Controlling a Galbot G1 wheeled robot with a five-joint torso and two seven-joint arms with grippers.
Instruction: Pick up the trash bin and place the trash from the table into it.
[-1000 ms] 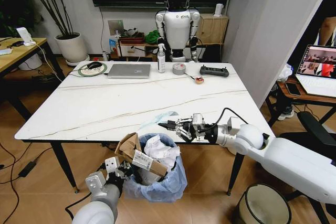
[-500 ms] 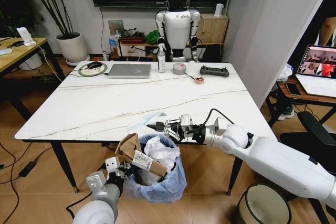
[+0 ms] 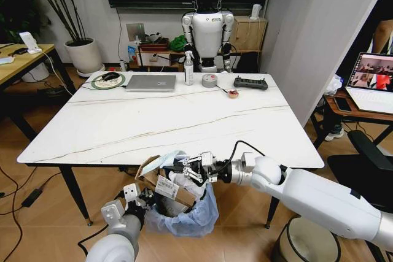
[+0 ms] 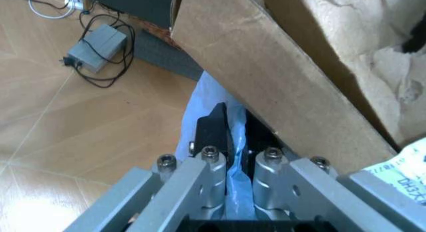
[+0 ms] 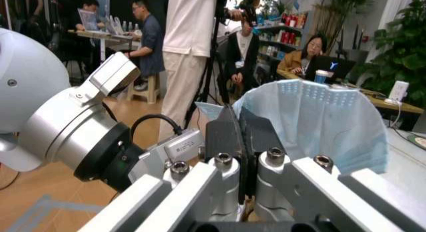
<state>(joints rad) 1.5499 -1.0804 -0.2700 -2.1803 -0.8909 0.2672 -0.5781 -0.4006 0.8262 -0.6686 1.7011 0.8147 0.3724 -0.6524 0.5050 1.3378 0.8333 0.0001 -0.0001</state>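
Observation:
The trash bin [image 3: 187,216], lined with a crinkly light-blue bag, hangs just below the near edge of the table [image 3: 123,127]. My left gripper [image 3: 145,201] is shut on its rim; in the left wrist view the gripper [image 4: 234,142] pinches the blue bag [image 4: 207,100]. A torn cardboard box [image 3: 161,183] and white papers [image 3: 191,183] fill the bin. My right gripper [image 3: 182,167] hovers over the bin's mouth, shut on a light-blue face mask [image 3: 167,157]. In the right wrist view the gripper [image 5: 238,129] clamps the mask [image 5: 319,119].
At the table's far side lie a grey laptop [image 3: 150,82], a spray bottle [image 3: 189,69], a tape roll [image 3: 209,80] and a black controller [image 3: 250,83]. A cream round bin [image 3: 307,242] stands on the floor at the right. A side desk [image 3: 353,105] is further right.
My right gripper has carried the mask left and off the table's near edge, to above the bin. The left gripper and bin have held still.

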